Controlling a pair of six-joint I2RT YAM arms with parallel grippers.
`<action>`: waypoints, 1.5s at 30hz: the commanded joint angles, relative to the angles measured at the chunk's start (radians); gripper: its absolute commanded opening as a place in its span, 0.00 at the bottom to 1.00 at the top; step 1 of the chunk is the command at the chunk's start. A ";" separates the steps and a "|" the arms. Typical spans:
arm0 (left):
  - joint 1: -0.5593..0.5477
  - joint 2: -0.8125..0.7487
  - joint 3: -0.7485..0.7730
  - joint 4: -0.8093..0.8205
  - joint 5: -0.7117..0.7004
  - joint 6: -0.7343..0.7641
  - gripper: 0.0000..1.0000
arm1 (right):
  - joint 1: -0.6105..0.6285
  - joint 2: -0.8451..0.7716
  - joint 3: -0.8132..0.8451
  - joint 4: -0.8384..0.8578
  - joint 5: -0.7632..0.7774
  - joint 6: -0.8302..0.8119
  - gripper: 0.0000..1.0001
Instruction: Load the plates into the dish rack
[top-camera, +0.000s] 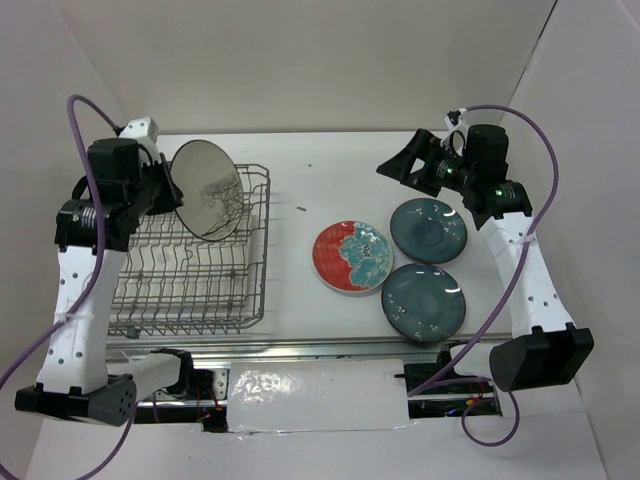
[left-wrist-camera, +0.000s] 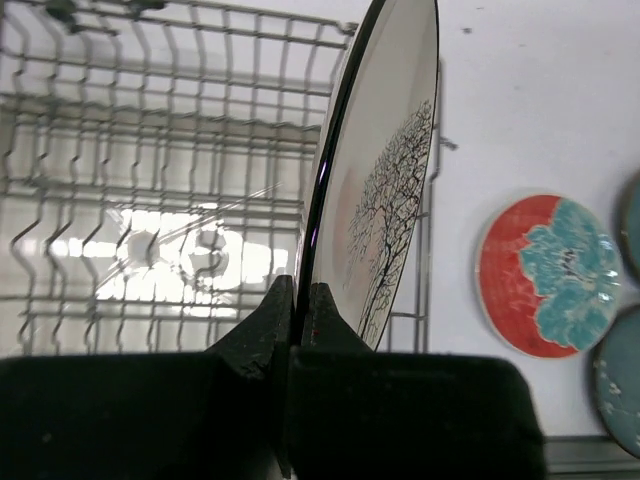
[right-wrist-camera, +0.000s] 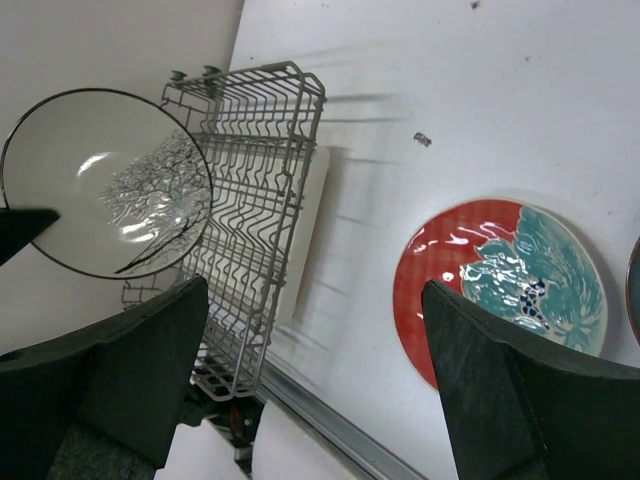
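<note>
- Left claw (left-wrist-camera: 298, 310) clamps the cream plate (left-wrist-camera: 385, 190) upright over the rack (left-wrist-camera: 150, 200), not yet slotted.
- Right claw (top-camera: 400, 165) gapes wide, empty.
- Red plate (top-camera: 350, 257) and two teal plates (top-camera: 428, 229) lie on the bench (top-camera: 300, 180).

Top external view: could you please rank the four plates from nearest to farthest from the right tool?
From the open right tool:
1. Far teal plate, on the right, just in front of it.
2. Red plate, in the middle.
3. Near teal plate, front right.
4. Cream plate, far left, held upright in the left tool at the dish rack.
</note>
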 joint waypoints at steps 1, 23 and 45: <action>-0.002 -0.075 -0.036 0.107 -0.178 -0.029 0.00 | -0.001 -0.043 -0.005 -0.016 0.023 -0.009 0.94; -0.002 -0.129 -0.216 0.133 -0.137 -0.006 0.00 | -0.001 -0.055 -0.033 -0.034 0.034 -0.017 0.94; -0.060 -0.158 -0.337 0.173 -0.163 -0.025 0.00 | 0.001 -0.047 -0.030 -0.066 0.060 -0.022 0.94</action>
